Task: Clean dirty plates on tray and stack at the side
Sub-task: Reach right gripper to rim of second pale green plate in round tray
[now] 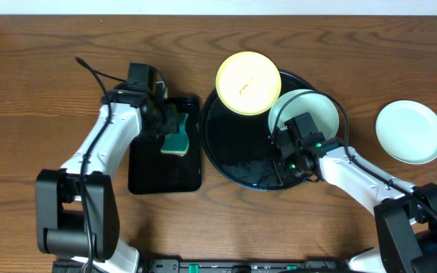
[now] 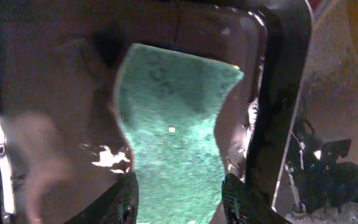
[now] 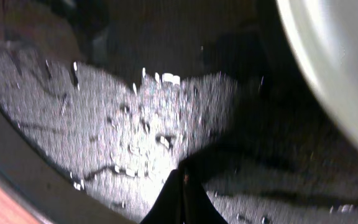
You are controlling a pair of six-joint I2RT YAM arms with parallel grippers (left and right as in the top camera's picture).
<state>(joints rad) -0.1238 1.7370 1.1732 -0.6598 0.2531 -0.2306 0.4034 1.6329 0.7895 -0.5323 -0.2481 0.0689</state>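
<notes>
Two hands: left (image 2: 174,200) reaches for coarse green sponge (image 2: 173,134).

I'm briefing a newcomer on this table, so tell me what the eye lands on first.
The bright yellow plate stands out, resting on the far rim of the large round black tray, with a pale mint plate at the tray's right side and another mint plate alone on the wood to the right. On the rectangular black tray, the left claw hovers open above a green sponge. The right claw hangs over the round tray.
</notes>
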